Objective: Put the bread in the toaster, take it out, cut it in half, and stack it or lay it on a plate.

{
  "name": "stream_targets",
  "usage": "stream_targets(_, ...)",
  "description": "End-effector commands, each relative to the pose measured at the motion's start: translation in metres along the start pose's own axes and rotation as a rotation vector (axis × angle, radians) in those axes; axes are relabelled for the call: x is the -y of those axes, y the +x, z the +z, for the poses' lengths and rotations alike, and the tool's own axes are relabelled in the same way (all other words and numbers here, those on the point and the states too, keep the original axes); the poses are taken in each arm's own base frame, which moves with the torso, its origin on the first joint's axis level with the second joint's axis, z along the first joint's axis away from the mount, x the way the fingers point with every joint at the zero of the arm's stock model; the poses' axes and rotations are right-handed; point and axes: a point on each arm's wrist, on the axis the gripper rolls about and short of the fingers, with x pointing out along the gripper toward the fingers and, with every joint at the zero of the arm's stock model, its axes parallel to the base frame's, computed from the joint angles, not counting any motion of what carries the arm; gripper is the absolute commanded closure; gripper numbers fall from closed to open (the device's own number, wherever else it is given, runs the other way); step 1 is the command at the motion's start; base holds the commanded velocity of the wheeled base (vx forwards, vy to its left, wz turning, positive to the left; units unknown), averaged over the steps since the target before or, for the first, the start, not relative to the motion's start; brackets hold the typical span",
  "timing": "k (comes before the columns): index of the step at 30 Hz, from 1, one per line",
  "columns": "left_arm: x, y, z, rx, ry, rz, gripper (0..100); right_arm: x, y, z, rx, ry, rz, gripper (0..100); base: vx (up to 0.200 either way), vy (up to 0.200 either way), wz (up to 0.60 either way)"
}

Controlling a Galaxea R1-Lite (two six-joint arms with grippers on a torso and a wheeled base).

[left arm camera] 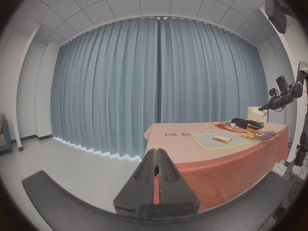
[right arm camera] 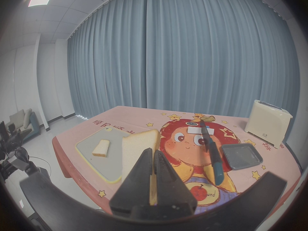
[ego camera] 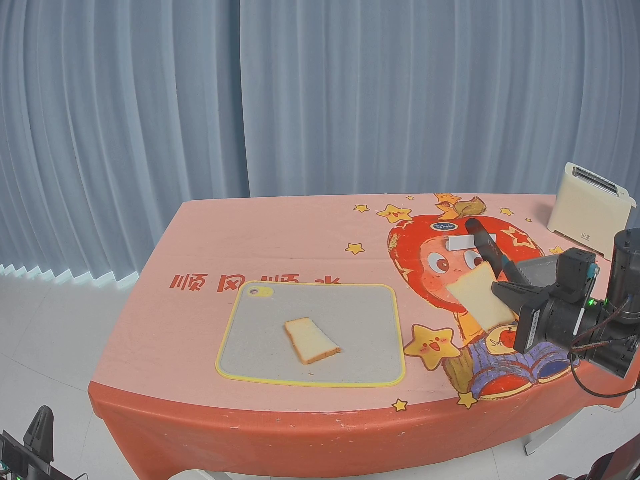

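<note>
Bread shows as two pieces. The held piece [ego camera: 477, 293] is clamped in the right gripper [right arm camera: 151, 152], above the cartoon face on the tablecloth [ego camera: 200, 248] and near the knife [ego camera: 489, 251]. The other piece [ego camera: 311, 340] lies flat on the cutting board [ego camera: 363, 311]. The left gripper [left arm camera: 156, 152] hangs well left of the table, fingers pressed together on nothing. The toaster [ego camera: 590, 209] bears a small mark, too small to read. Red characters [ego camera: 253, 281] run beside the board.
</note>
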Motion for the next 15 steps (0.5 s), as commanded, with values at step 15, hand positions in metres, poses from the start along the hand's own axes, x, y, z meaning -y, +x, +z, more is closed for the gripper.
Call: stream_targets(15,0.0000,0.0001,-0.0052,-0.001,0.000,0.001,100,-0.0003,0.0004,-0.0009,-0.004,-0.001,0.001,100,0.000,-0.200,0.00)
